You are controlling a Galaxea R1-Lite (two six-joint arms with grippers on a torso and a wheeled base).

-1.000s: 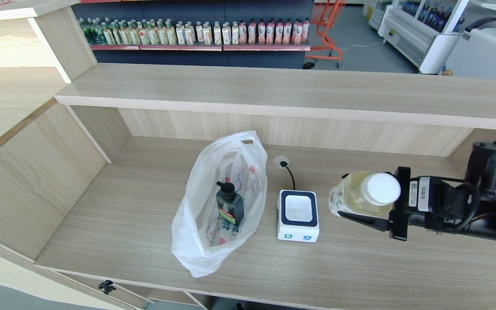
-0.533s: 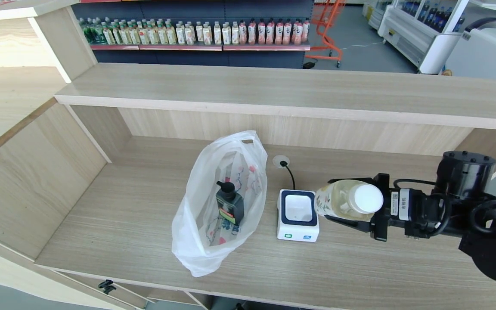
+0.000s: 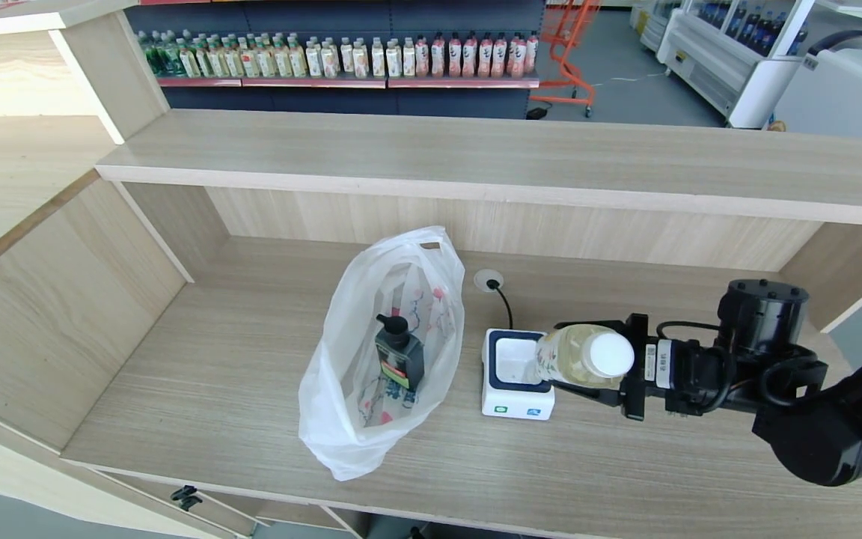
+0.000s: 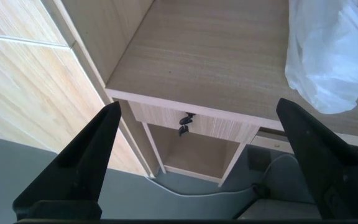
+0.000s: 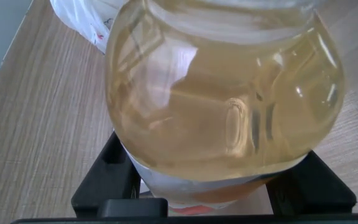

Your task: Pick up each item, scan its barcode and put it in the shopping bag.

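In the head view, right of centre, the right gripper (image 3: 562,358) has its fingers closed around a clear bottle (image 3: 577,355) of pale yellow drink. The bottle is held roughly upright, white cap up. Its label end hangs over the right edge of the scanner (image 3: 517,406), which sits on the counter (image 3: 625,479). The step in hand looks like the scan.

The likeliest failure is a missed read. The bottle covers only part of the scanner window, and whether the barcode faces it cannot be told. The bottle is round, smooth and full, so it could also roll or slip between the fingers if tilted on the way to the bag. The shopping bag (image 3: 341,419), left of the scanner, is limp plastic and its mouth is propped open by nothing. A low entry could catch its rim and drag it, or knock the dark pump bottle (image 3: 399,359) already inside. A low sweep could also nudge the scanner.

In its wrist view the left gripper (image 4: 194,168) has its fingers spread wide, holding nothing, out past the counter's front edge.

Count: one drink bottle, one pump bottle, one scanner, one bag.
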